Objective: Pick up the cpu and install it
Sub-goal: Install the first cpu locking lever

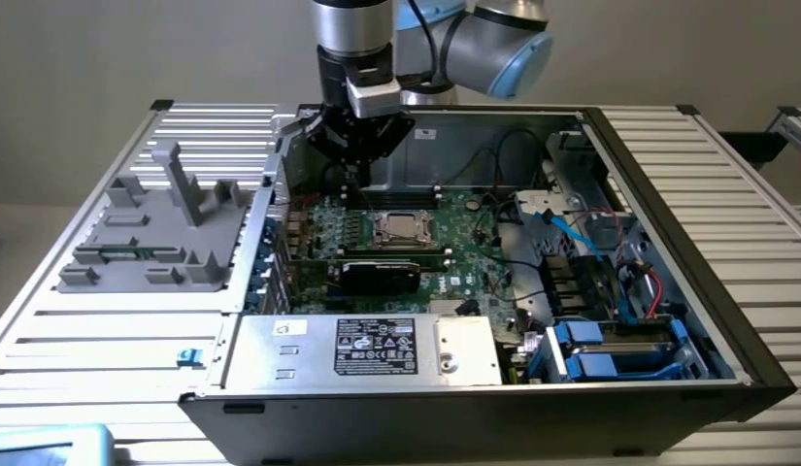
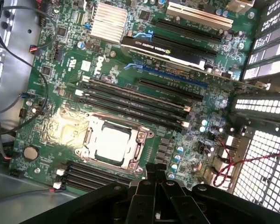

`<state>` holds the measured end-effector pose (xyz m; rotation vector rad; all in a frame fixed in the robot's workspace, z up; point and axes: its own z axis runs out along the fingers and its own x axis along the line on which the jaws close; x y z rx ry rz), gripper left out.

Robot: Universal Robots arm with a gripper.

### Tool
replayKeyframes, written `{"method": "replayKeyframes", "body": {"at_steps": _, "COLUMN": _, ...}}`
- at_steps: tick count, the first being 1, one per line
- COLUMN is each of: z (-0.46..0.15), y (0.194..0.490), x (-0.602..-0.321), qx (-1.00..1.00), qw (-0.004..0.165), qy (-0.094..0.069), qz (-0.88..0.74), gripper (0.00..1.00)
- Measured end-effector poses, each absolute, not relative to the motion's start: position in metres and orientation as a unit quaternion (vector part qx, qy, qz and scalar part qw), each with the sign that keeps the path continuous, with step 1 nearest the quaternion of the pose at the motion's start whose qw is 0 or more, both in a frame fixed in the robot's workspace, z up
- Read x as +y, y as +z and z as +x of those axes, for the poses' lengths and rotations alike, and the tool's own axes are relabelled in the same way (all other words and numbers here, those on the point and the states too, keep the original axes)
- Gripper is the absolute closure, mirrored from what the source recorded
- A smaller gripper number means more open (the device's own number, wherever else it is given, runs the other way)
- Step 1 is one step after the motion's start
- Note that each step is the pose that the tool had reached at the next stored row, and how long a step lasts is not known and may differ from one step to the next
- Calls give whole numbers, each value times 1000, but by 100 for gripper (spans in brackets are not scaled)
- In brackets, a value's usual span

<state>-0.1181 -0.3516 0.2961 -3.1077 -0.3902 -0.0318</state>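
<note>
Claw (image 2: 153,173) hangs closed and empty over the motherboard (image 2: 105,67); the cpu (image 2: 113,143) lies flat inside its socket frame (image 2: 141,139). Any contact there should come square and gentle, clear of the memory slots (image 2: 130,99).

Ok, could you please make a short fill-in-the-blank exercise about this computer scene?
1. The cpu lies in its ___ on the green motherboard.
2. The tool hangs ___ the motherboard.
3. The tool's jaws are ___.
4. The grey plastic fixture stands outside the case, on the exterior view's ___.
Missing words: socket; above; shut; left.
</note>
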Motion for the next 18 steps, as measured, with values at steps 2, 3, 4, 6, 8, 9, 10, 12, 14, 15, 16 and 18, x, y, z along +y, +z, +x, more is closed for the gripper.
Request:
{"method": "replayKeyframes", "body": {"at_steps": 2, "z": -118, "y": 296, "x": -352, "qx": -118, "qw": 5, "qy": -7, "qz": -993, "gripper": 89}}
{"method": "replayKeyframes", "body": {"at_steps": 3, "z": -119, "y": 296, "x": -352, "qx": -115, "qw": 5, "qy": -6, "qz": -993, "gripper": 89}}
{"method": "replayKeyframes", "body": {"at_steps": 4, "z": -119, "y": 296, "x": -352, "qx": -111, "qw": 5, "qy": -5, "qz": -994, "gripper": 89}}
{"method": "replayKeyframes", "body": {"at_steps": 6, "z": -119, "y": 295, "x": -352, "qx": -105, "qw": 6, "qy": -2, "qz": -995, "gripper": 89}}
{"method": "replayKeyframes", "body": {"at_steps": 8, "z": -120, "y": 294, "x": -352, "qx": -100, "qw": 6, "qy": -1, "qz": -995, "gripper": 89}}
{"method": "replayKeyframes", "body": {"at_steps": 9, "z": -120, "y": 294, "x": -352, "qx": -99, "qw": 6, "qy": 0, "qz": -995, "gripper": 89}}
{"method": "replayKeyframes", "body": {"at_steps": 10, "z": -120, "y": 294, "x": -352, "qx": -99, "qw": 6, "qy": 0, "qz": -995, "gripper": 89}}
{"method": "replayKeyframes", "body": {"at_steps": 12, "z": -120, "y": 294, "x": -352, "qx": -99, "qw": 6, "qy": 0, "qz": -995, "gripper": 89}}
{"method": "replayKeyframes", "body": {"at_steps": 14, "z": -120, "y": 294, "x": -352, "qx": -99, "qw": 12, "qy": -1, "qz": -995, "gripper": 89}}
{"method": "replayKeyframes", "body": {"at_steps": 15, "z": -121, "y": 294, "x": -351, "qx": -97, "qw": 22, "qy": -2, "qz": -995, "gripper": 89}}
{"method": "replayKeyframes", "body": {"at_steps": 16, "z": -122, "y": 294, "x": -352, "qx": -96, "qw": 31, "qy": -3, "qz": -995, "gripper": 89}}
{"method": "replayKeyframes", "body": {"at_steps": 18, "z": -122, "y": 294, "x": -352, "qx": -92, "qw": 47, "qy": -5, "qz": -995, "gripper": 89}}
